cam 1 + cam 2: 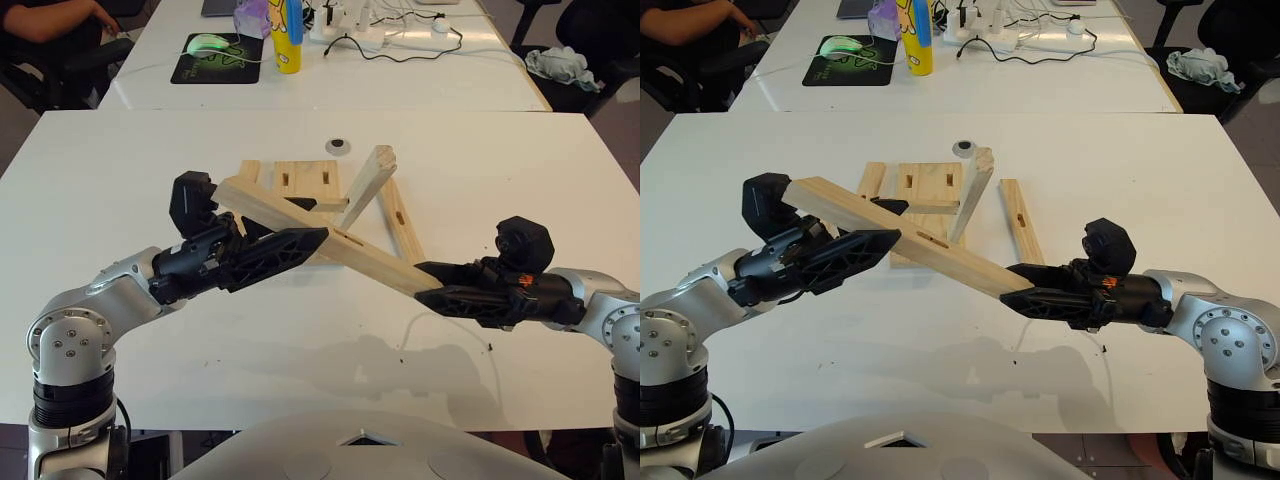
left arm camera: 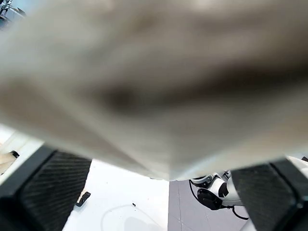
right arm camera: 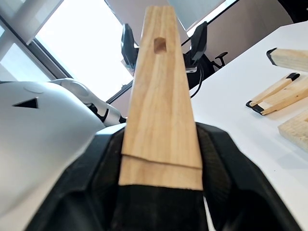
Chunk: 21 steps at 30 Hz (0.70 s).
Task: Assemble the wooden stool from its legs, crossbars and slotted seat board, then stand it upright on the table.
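A long wooden leg [image 1: 300, 218] with a slot in it hangs slanted above the table, held at one end. My left gripper [image 1: 312, 240] is closing on its upper left part, and its black fingers [image 2: 45, 190] flank the blurred wood. My right gripper [image 1: 432, 283] is shut on the lower right end [image 3: 161, 159]. Behind them the slotted seat board [image 1: 300, 182] lies flat. A second leg [image 1: 402, 218] lies to its right, and another piece [image 1: 366, 186] leans tilted against the board. A thin crossbar [image 1: 248, 171] lies at the board's left edge.
A small black round object [image 1: 339, 146] lies beyond the seat board. The back table carries a mouse pad [image 1: 215, 57], a yellow bottle [image 1: 287, 35] and cables [image 1: 400, 40]. The white table [image 1: 120, 180] is bare left, right and in front of the parts.
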Motion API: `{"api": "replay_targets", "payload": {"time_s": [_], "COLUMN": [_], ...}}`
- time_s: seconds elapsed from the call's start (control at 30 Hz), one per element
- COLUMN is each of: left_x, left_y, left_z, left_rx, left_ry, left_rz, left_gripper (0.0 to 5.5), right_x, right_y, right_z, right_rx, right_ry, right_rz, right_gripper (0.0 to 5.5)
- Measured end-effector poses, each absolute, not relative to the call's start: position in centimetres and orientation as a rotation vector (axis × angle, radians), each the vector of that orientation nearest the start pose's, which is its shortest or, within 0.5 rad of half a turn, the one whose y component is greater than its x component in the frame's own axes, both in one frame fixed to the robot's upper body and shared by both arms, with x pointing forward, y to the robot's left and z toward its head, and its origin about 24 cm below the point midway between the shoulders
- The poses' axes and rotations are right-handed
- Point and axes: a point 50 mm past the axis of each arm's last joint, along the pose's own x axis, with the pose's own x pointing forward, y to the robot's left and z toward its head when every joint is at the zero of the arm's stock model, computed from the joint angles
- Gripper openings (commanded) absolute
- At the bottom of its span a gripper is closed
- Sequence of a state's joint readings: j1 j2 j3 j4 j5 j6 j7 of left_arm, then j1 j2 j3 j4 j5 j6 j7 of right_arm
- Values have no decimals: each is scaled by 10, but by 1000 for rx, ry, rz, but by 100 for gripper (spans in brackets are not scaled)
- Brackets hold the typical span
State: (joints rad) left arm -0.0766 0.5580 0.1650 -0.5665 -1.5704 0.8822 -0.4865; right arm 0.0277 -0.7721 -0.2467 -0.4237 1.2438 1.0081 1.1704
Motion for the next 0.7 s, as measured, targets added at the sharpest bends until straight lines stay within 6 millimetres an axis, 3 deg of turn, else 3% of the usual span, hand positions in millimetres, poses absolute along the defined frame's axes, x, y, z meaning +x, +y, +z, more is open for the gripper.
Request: {"api": "replay_targets", "payload": {"time_s": [0.43, 0.7], "left_x": [205, 207], "left_y": [151, 154], "left_z": [180, 181], "left_rx": [-770, -785], "left_ry": [127, 120], "left_rz": [-1284, -1281], "left_gripper": [216, 206], "right_x": [176, 181], "right_y": [-202, -200], "right_z": [138, 136], "right_rx": [652, 721], "right_ry": [357, 294], "right_rz": [1473, 1443], "right_gripper": [208, 208]}}
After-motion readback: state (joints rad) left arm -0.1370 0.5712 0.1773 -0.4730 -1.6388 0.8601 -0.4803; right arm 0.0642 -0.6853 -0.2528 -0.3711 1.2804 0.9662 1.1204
